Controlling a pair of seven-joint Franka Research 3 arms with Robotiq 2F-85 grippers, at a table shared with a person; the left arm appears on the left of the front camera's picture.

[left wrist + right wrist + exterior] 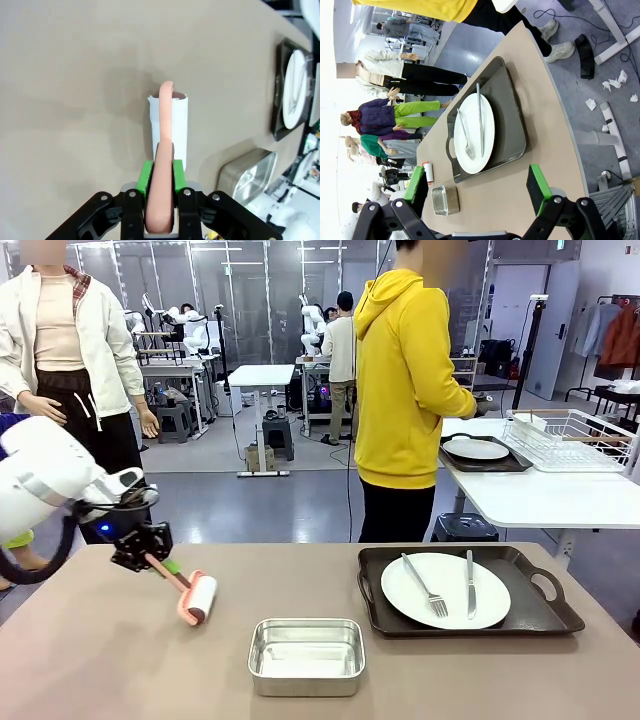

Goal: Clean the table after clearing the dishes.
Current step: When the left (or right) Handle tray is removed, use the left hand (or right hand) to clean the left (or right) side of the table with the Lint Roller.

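My left gripper (pixel 158 558) is shut on the pink handle of a lint roller (pixel 197 600), whose white roll is held over the left part of the taupe table (pixel 90 660). In the left wrist view the green pads (pixel 145 178) clamp the handle and the lint roller (pixel 170 125) is held over the table (pixel 75 75). One of the dishes, a white plate (pixel 445 590) with fork and knife, sits on a dark tray (pixel 540 610) at the table's right. My right gripper (pixel 477 192) is open above the table's right end, looking over that plate (pixel 475 132).
A shiny steel pan (pixel 306 655) stands near the front middle, right of the roller. A person in a yellow hoodie (pixel 405 380) stands at the far side, beside a white side table (pixel 540 500) with a second tray and plate (pixel 477 449) and a wire rack (pixel 570 440).
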